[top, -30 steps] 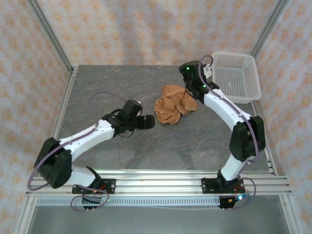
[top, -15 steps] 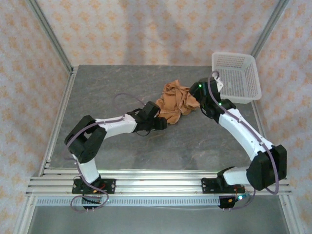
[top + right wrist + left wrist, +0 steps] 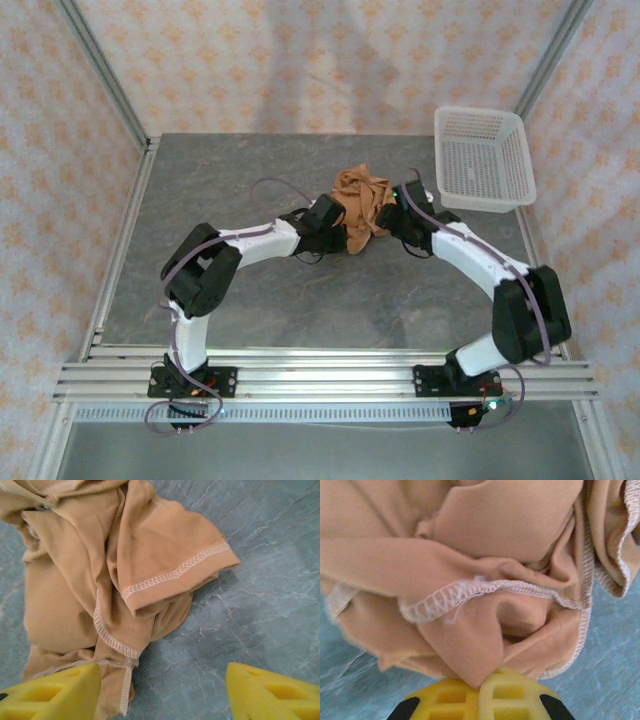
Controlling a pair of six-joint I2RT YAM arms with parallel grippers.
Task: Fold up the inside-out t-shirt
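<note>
We see the left tool [image 3: 481, 686] pinched shut on a fold of the crumpled shirt [image 3: 510, 525]. The right tool [image 3: 162, 687] stands open above the desk [image 3: 270, 555], beside the shirt.

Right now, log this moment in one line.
left gripper: shut on shirt | right gripper: open at shirt edge | shirt: crumpled on table

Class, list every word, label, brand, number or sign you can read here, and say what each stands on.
None can be read. The t-shirt shows only plain cloth and white stitching; the basket, table and wallpaper carry no lettering.
</note>
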